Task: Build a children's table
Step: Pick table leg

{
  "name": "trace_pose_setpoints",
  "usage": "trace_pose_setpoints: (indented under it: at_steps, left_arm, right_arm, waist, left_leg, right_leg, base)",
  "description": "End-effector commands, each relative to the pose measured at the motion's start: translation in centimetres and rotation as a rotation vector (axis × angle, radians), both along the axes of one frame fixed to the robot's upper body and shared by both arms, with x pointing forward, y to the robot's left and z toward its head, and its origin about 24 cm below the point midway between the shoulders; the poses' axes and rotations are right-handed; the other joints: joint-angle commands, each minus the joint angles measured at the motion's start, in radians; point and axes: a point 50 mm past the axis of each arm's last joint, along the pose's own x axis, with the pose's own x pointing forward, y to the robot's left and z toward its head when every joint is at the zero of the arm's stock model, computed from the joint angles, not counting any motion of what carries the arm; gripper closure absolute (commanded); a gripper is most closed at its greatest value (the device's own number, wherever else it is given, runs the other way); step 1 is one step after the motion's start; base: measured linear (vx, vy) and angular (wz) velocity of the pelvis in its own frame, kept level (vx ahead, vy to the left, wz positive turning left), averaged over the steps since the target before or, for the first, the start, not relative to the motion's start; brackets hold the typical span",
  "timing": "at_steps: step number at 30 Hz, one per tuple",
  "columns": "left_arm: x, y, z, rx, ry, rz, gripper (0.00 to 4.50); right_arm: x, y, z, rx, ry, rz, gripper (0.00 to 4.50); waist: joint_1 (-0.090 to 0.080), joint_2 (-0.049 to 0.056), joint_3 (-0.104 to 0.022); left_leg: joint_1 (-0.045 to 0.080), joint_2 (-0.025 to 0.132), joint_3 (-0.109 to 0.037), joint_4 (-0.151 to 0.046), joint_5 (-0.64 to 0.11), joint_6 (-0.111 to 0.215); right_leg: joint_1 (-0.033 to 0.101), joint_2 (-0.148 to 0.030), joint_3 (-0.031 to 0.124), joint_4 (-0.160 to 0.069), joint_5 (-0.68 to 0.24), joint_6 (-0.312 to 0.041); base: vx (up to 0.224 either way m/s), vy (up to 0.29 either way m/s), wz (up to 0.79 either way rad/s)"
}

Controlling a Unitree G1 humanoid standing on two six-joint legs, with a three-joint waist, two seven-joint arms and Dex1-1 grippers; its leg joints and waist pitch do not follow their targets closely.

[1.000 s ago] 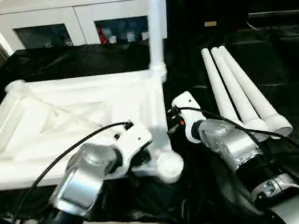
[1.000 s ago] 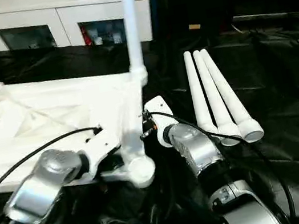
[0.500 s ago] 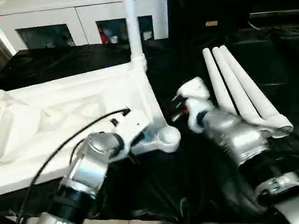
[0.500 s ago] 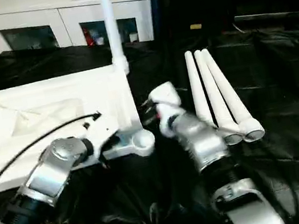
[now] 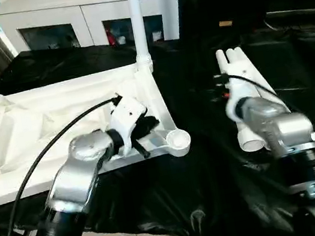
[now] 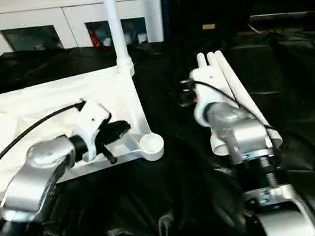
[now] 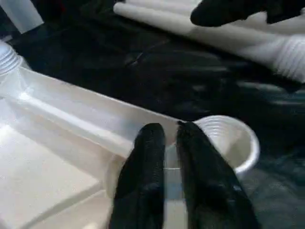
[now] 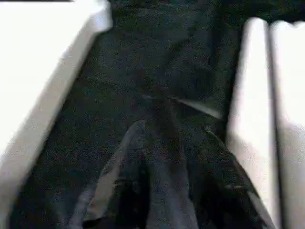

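Kids' table (image 5: 51,106) lies upside down on the black tabletop (image 5: 202,165), ribbed side up. One leg (image 5: 135,12) stands upright in its far right corner socket.

Left claw (image 7: 170,133) sits over the table's right rim, just beside the empty near corner socket (image 5: 178,142). The claw is open only a sliver. I can't see it holding anything, and whether it touches the rim isn't clear.

Right claw (image 6: 186,95) is right of the table, over bare black cover, close to the loose legs. Can't tell how far open it is. Nothing visibly in it.

Loose legs (image 5: 233,55) lie side by side right of the table, flared ends toward the robot. I count three.

Handling, my read: the legs are hollow plastic, so light, stiff and smooth, and they'll roll and slip. Grab across the tube, near mid-length for carrying and closer to the end when seating it. The table is light enough to skate on the cover, so pin its rim by the socket during insertion.
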Motion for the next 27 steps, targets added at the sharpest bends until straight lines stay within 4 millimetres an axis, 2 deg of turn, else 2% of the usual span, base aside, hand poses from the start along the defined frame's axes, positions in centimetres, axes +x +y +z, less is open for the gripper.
trace_pose_setpoints:
  at_steps: [1,3,7,8,11,14,17,18,19,20,22,25,27]
  left_arm:
    - [-0.3,-0.2,0.9,-0.027,-0.031,-0.033,3.63]
    - [-0.7,-0.3,1.0,-0.036,-0.024,-0.053,3.29]
    - [-1.2,-0.4,1.1,-0.037,-0.017,-0.083,3.18]
    - [-1.3,-0.5,1.1,-0.039,-0.015,-0.089,2.84]
    - [-1.7,-0.6,1.3,-0.054,0.006,-0.123,2.83]
    - [-2.0,-0.8,1.4,-0.06,0.017,-0.146,2.38]
    - [-2.3,-0.9,1.5,-0.068,0.031,-0.167,2.42]
    - [-2.4,-0.9,1.6,-0.075,0.039,-0.173,2.22]
    - [-2.5,-1.0,1.6,-0.079,0.048,-0.179,2.22]
    - [-2.5,-1.0,1.6,-0.081,0.052,-0.182,1.95]
    - [-2.5,-1.1,1.6,-0.087,0.059,-0.185,1.97]
    - [-2.6,-1.1,1.7,-0.089,0.067,-0.192,1.54]
    - [-2.8,-1.1,1.5,-0.081,0.078,-0.207,1.51]
  right_arm:
    - [0.0,-0.3,0.6,-0.011,-0.005,-0.018,2.98]
    - [-0.1,-0.3,0.8,-0.018,0.01,-0.017,2.8]
    - [-0.2,-0.4,1.0,-0.036,0.026,-0.03,2.45]
    - [-0.2,-0.5,1.0,-0.032,0.028,-0.045,2.28]
    - [-0.1,-0.7,0.9,-0.038,0.04,-0.058,2.01]
    - [0.0,-0.9,1.0,-0.04,0.045,-0.065,1.75]
    - [0.0,-1.0,1.0,-0.036,0.057,-0.07,1.57]
    - [0.1,-1.0,0.9,-0.037,0.063,-0.068,1.4]
    - [0.2,-0.9,0.7,-0.051,0.071,-0.066,1.4]
    - [0.2,-1.0,0.7,-0.059,0.073,-0.071,1.22]
    - [0.2,-1.0,0.6,-0.064,0.076,-0.075,1.13]
    - [0.4,-1.2,0.6,-0.058,0.079,-0.087,0.78]
    - [0.5,-1.2,0.6,-0.061,0.082,-0.088,0.61]
  waist:
    - [0.002,0.001,-0.076]
    - [0.002,0.001,-0.074]
    - [0.001,0.001,-0.074]
    - [0.0,-0.001,-0.074]
    - [0.0,0.0,-0.075]
    - [0.0,-0.002,-0.076]
    - [-0.001,-0.003,-0.076]
    - [-0.001,-0.003,-0.075]
    - [-0.002,-0.004,-0.076]
    - [-0.002,-0.004,-0.076]
    - [-0.001,-0.004,-0.075]
    - [-0.001,-0.004,-0.077]
    - [-0.001,-0.004,-0.077]
  left_leg:
    - [0.023,0.05,-0.026,-0.067,-0.216,-0.014]
    - [0.023,0.05,-0.027,-0.069,-0.225,-0.015]
    - [0.026,0.051,-0.028,-0.07,-0.233,-0.023]
    - [0.026,0.05,-0.027,-0.069,-0.231,-0.026]
    - [0.024,0.049,-0.027,-0.068,-0.219,-0.025]
    - [0.024,0.049,-0.026,-0.068,-0.208,-0.025]
    - [0.024,0.049,-0.026,-0.067,-0.2,-0.023]
    - [0.024,0.048,-0.025,-0.066,-0.201,-0.023]
    - [0.024,0.049,-0.025,-0.066,-0.196,-0.024]
    - [0.024,0.048,-0.024,-0.065,-0.193,-0.024]
    - [0.023,0.048,-0.024,-0.065,-0.191,-0.024]
    - [0.024,0.047,-0.024,-0.064,-0.184,-0.023]
    - [0.023,0.048,-0.024,-0.065,-0.186,-0.023]
  right_leg:
    - [0.046,-0.083,0.055,-0.081,-0.283,-0.165]
    - [0.044,-0.083,0.055,-0.084,-0.305,-0.155]
    - [0.042,-0.081,0.055,-0.083,-0.313,-0.147]
    - [0.042,-0.082,0.055,-0.084,-0.314,-0.146]
    - [0.042,-0.082,0.055,-0.082,-0.305,-0.146]
    - [0.044,-0.081,0.056,-0.078,-0.282,-0.152]
    - [0.044,-0.081,0.056,-0.077,-0.277,-0.154]
    - [0.044,-0.081,0.056,-0.078,-0.28,-0.153]
    - [0.044,-0.08,0.056,-0.077,-0.277,-0.154]
    - [0.045,-0.081,0.056,-0.077,-0.275,-0.155]
    - [0.046,-0.081,0.056,-0.079,-0.278,-0.15]
    - [0.046,-0.08,0.056,-0.077,-0.272,-0.15]
    - [0.046,-0.08,0.056,-0.077,-0.272,-0.149]
  base:
    - [0.0,0.0,0.0]
    - [0.0,0.0,0.0]
    - [0.0,0.0,0.0]
    - [0.0,0.0,0.0]
    - [0.0,0.0,0.0]
    - [0.0,0.0,0.0]
    - [0.0,0.0,0.0]
    - [0.0,0.0,0.0]
    - [0.0,0.0,0.0]
    - [0.0,0.0,0.0]
    - [0.0,0.0,0.0]
    - [0.0,0.0,0.0]
    - [0.0,0.0,0.0]
